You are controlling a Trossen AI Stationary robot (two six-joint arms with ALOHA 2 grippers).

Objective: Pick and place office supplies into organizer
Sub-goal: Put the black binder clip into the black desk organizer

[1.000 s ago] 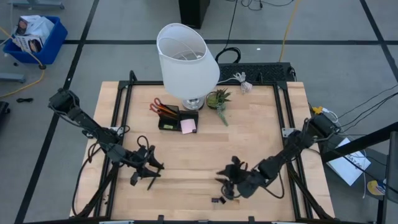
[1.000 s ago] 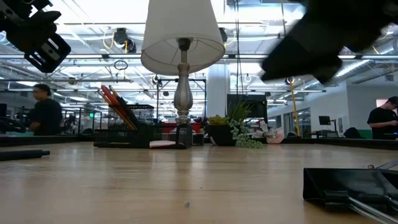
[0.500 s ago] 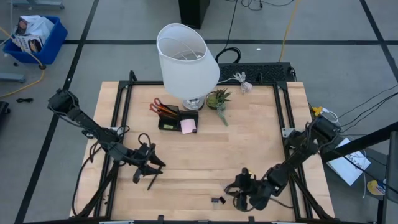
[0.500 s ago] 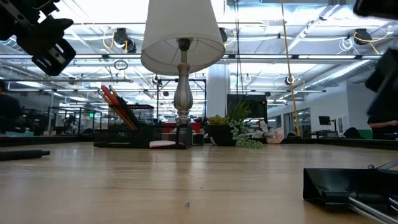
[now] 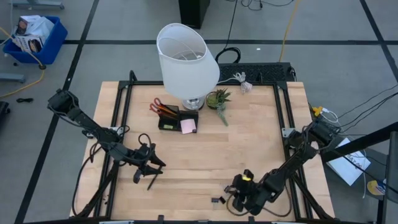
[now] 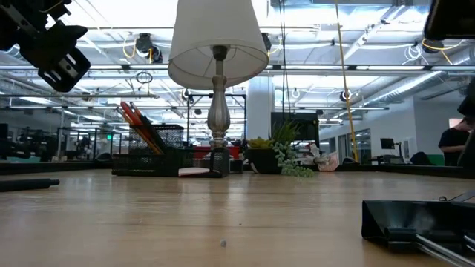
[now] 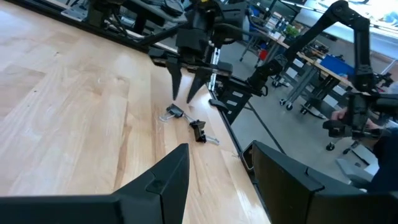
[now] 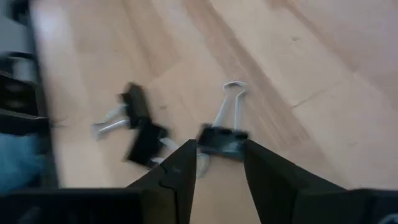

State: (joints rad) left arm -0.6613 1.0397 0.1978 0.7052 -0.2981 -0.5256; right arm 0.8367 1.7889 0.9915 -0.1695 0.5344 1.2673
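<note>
Three binder clips (image 8: 186,134) remain on the near table edge, outside the organizer (image 5: 168,120); right gripper (image 8: 219,163), fingers apart, hovers over them.

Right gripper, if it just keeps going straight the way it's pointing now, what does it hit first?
Most likely the binder clip lying on the table just ahead of the right gripper. In the right wrist view it sits in line with the gap between the open fingers. Two more clips lie off to one side. Depth is uncertain.

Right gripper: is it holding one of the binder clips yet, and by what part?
Nothing is held. The right gripper is open above the small black binder clip with wire handles, which lies on the wooden table.
</note>
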